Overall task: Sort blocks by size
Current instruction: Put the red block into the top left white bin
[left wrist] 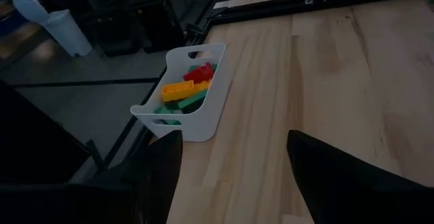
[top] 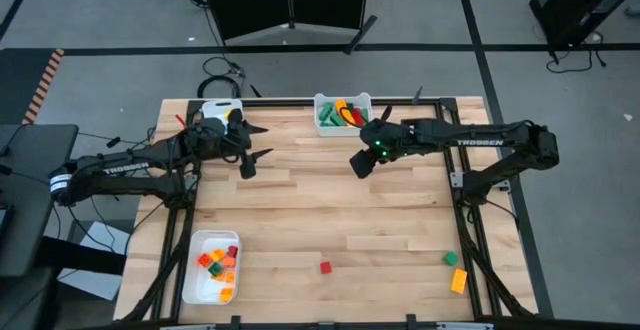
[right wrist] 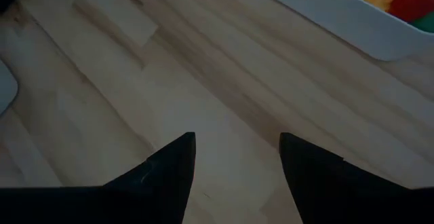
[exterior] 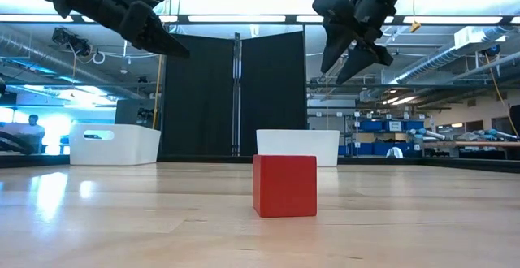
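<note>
Wooden desk [top: 330,210] carries three white trays, one per size class. In the high view, the far-centre tray [top: 322,120] holds green, red and yellow blocks [top: 341,113]; the near-left tray [top: 196,270] holds small red, orange and yellow blocks [top: 219,268]; the far-left tray [top: 211,111] sits partly under the left arm. Three blocks remain unsorted near the front edge: a red cube [top: 325,267] at centre, and a green block [top: 451,258] and orange block [top: 458,281] at right. The left hand [top: 251,153] and right hand [top: 364,156] both hover over the far half, well apart from those blocks.

Low view: the red cube [exterior: 283,186] stands alone in the foreground. Both hands hang high above the desk; the right hand [exterior: 351,59] shows spread fingers holding nothing.

Left wrist view: the left hand [left wrist: 234,166] is wide and empty, facing the far-centre tray [left wrist: 203,125].

Right wrist view: the right hand [right wrist: 237,156] is wide and empty over bare wood, a tray [right wrist: 339,13] just beyond. Judgement: either arm must travel toward the front edge for the next pick.
</note>
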`<state>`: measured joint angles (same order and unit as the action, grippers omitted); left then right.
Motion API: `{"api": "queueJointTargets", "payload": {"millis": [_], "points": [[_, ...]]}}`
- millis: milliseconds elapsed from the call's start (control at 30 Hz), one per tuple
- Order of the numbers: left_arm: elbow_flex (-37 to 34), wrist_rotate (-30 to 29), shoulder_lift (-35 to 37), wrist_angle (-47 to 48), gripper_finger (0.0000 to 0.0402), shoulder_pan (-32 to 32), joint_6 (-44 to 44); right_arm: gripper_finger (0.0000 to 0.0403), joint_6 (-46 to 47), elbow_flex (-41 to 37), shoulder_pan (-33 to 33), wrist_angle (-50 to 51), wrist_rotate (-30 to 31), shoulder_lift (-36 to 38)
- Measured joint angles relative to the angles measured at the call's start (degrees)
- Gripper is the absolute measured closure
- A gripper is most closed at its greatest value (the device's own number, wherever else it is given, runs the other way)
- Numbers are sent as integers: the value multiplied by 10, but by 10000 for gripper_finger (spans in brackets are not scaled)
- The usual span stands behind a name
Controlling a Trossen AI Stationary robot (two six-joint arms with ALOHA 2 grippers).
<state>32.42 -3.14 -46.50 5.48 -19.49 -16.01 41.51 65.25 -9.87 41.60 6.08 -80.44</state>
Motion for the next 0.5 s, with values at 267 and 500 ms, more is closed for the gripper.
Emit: {"api": "queueJointTargets", "payload": {"millis": [267,500], "points": [[0,0,0,0,127,0,0,178,-42,0,0,-2,-1,0],[0,0,0,0,127,0,0,177,-77,0,0,-5,-2,0]]}}
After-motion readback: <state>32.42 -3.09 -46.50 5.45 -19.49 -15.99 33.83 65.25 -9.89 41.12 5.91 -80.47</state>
